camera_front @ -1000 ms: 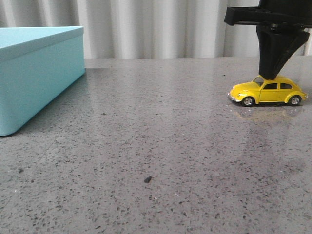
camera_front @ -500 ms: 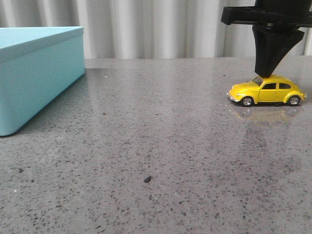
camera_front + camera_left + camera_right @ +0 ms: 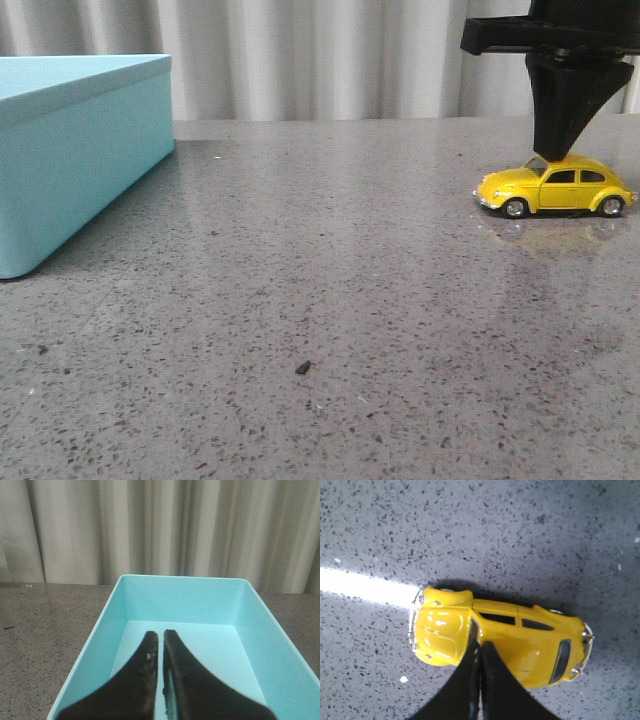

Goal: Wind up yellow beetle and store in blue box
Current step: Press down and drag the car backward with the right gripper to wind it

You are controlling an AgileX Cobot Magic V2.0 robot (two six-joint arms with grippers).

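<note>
The yellow beetle stands on its wheels on the speckled grey desk, directly under the right gripper, whose jaws are pressed together, tips touching the windscreen end of its roof. That arm points straight down. Well apart, the blue box sits open; the left gripper hovers above its bare interior, jaws nearly closed, holding nothing. A dark crumb lies between.

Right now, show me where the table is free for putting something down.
The broad stretch of table between the box and the toy car is bare, bar a dark speck. It is crowded only where the right gripper meets the car.
</note>
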